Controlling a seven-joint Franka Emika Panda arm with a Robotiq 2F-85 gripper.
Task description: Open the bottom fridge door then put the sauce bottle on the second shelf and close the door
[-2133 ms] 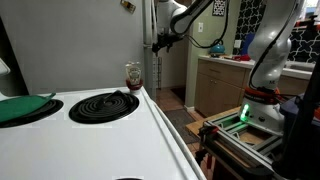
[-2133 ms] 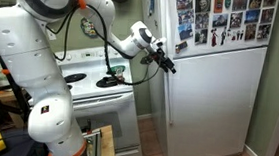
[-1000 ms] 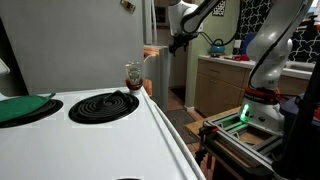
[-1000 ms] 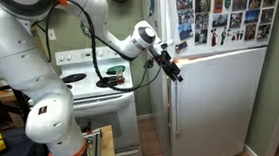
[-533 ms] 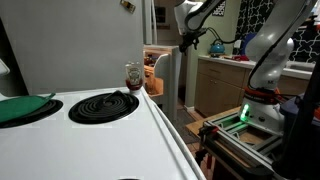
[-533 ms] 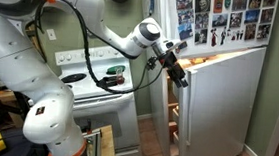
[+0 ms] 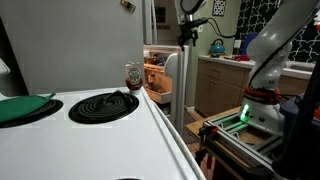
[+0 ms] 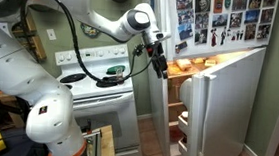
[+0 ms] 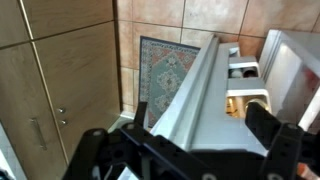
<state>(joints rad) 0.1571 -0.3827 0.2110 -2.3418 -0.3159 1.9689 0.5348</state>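
Observation:
The bottom fridge door (image 8: 228,105) stands swung open, and lit shelves with food (image 8: 185,67) show inside. In an exterior view its edge (image 7: 179,85) is a pale upright strip. My gripper (image 8: 159,66) is at the door's free edge near its top, also seen in an exterior view (image 7: 187,38). In the wrist view my gripper (image 9: 200,120) is open, its dark fingers on either side of the door's edge (image 9: 190,95). The sauce bottle (image 7: 132,76) stands upright on the stove's far corner, apart from the gripper.
A white stove with coil burners (image 7: 100,105) and a green item (image 7: 22,108) fills the foreground. A counter with a kettle (image 7: 215,45) and wooden cabinets (image 9: 60,90) face the fridge. A patterned rug (image 9: 165,65) lies on the floor. The upper door (image 8: 224,20) carries photos.
The bottom fridge door has swung from shut to wide open, drawn by my gripper. The arm has moved along with the door's edge. The sauce bottle has not moved.

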